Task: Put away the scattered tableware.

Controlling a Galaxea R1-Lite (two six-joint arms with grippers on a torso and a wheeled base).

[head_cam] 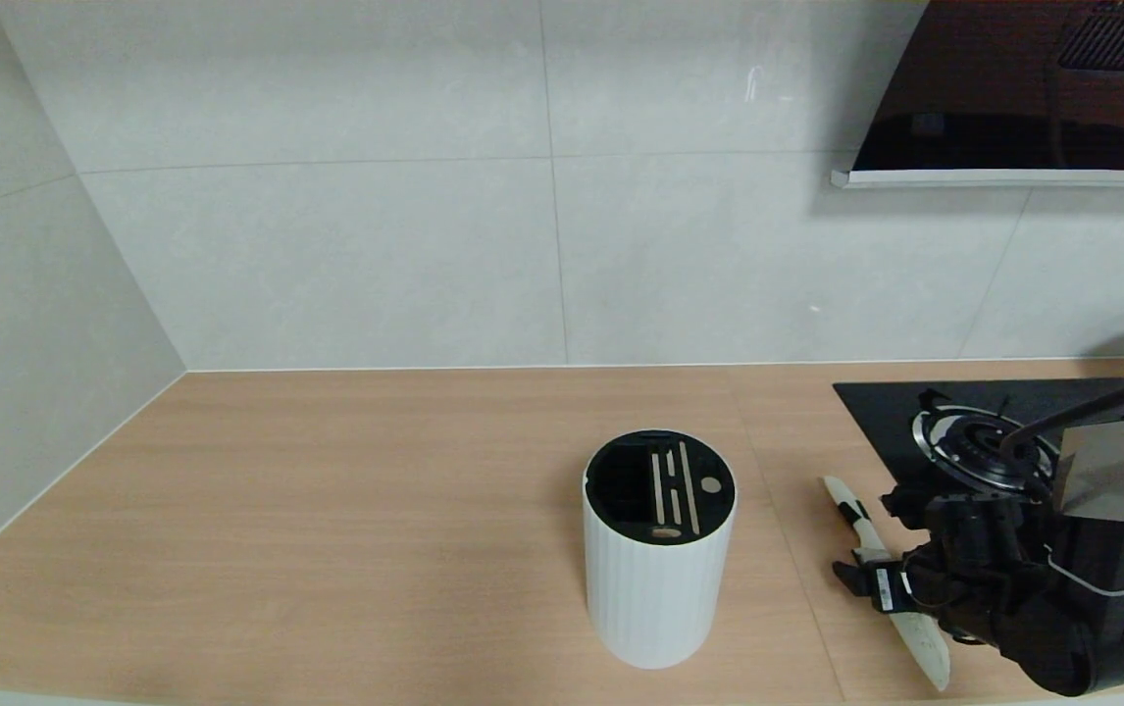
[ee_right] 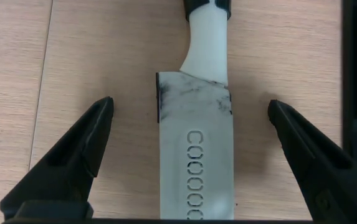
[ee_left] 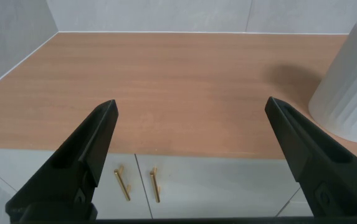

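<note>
White knife [head_cam: 918, 637] flat on wooden counter [head_cam: 376, 510] lower right, right gripper [head_cam: 900, 588] spread wide astride its blade, left gripper [ee_left: 190, 104] spread too

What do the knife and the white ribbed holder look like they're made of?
Knife: the blade is matte white with grey marbling and no metallic shine, so probably ceramic or coated; the handle looks like smooth white plastic. Holder: matte white ribbed wall, black slotted top, likely plastic, possibly ceramic.

Wide-apart fingers [ee_left: 81, 163] near countertop [ee_left: 178, 87] edge
</note>
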